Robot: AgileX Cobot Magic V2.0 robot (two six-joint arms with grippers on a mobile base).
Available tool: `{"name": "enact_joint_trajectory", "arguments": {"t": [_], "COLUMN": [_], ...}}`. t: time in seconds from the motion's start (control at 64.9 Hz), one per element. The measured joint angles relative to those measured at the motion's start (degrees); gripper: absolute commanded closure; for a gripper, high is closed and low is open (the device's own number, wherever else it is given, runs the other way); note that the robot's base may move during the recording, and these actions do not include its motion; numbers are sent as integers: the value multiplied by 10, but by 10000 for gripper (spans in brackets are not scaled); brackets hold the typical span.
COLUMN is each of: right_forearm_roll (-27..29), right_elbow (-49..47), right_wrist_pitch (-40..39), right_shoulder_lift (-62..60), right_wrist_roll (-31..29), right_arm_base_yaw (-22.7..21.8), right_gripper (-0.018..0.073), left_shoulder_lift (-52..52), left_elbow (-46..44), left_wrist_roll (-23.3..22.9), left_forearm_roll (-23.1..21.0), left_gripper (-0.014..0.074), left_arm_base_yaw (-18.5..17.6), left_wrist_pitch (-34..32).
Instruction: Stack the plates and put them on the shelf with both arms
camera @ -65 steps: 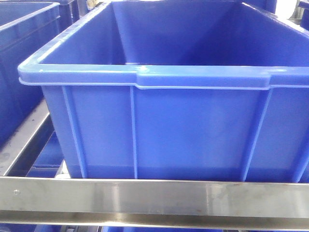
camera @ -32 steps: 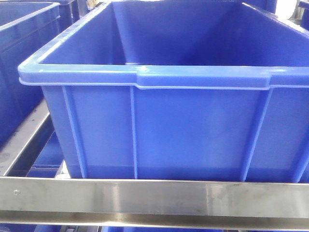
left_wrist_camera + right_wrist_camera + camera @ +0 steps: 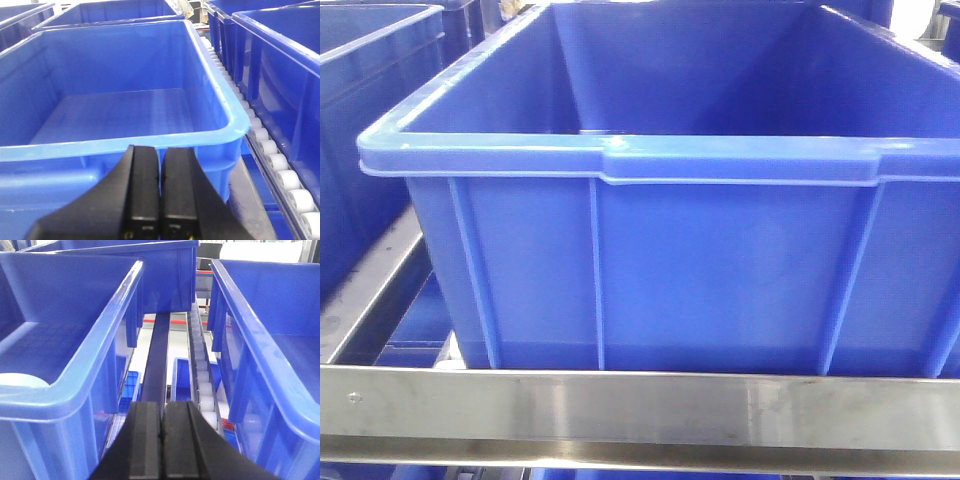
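Note:
No plate shows plainly in any view. A pale rounded patch (image 3: pixel 22 380) lies inside the left blue crate in the right wrist view; I cannot tell what it is. The shelf's flat brushed steel front rail (image 3: pixel 640 415) runs across the bottom of the front view, under a big blue crate (image 3: pixel 650 270). My left gripper (image 3: pixel 160 150) is shut and empty, its black fingers pressed together just in front of the near rim of a blue crate (image 3: pixel 125 140). My right gripper (image 3: pixel 161 405) is shut and empty, above the gap between two blue crates.
Blue plastic crates stand on all sides. A track of white rollers (image 3: pixel 280 175) runs beside the left gripper's crate, and another roller track (image 3: pixel 200 365) with a dark rail (image 3: pixel 156 360) runs between the crates ahead of the right gripper. A second crate (image 3: pixel 360 120) stands at the front view's left.

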Motion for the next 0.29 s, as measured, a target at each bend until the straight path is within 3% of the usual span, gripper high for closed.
{"name": "enact_joint_trajectory", "arguments": {"t": [0.293], "right_forearm_roll": [0], "right_elbow": [0], "right_wrist_pitch": [0], "right_shoulder_lift": [0], "right_wrist_roll": [0], "right_arm_base_yaw": [0], "right_gripper": [510], "left_shoulder_lift": [0], "left_elbow": [0], "left_wrist_roll": [0], "left_forearm_roll": [0], "left_gripper": [514], "left_arm_base_yaw": [0], "left_wrist_pitch": [0]}}
